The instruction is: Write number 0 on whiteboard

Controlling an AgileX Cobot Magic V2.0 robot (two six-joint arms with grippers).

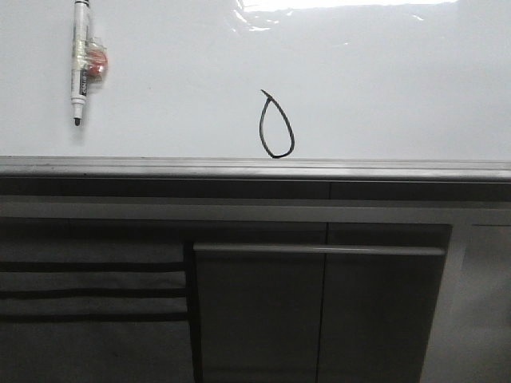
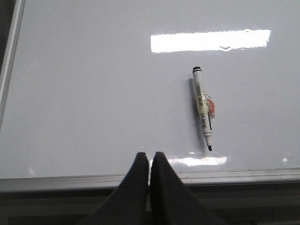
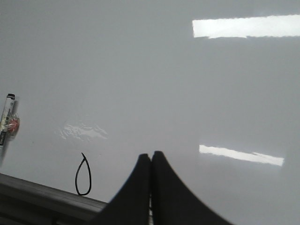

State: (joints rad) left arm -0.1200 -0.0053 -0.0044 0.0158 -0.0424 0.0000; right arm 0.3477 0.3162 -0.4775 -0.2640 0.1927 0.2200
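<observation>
Number 0 (image 1: 276,125) drawn on whiteboard (image 1: 383,88); marker (image 1: 80,60) lies left. Both grippers, left (image 2: 150,161) and right (image 3: 151,161), closed, empty.

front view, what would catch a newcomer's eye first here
The black teardrop 0 stands out alone on the glossy whiteboard, just above its grey near edge. Next is the marker, lying uncapped at the board's far left with a red blob taped to it. Bright glare streaks the top edge.
</observation>
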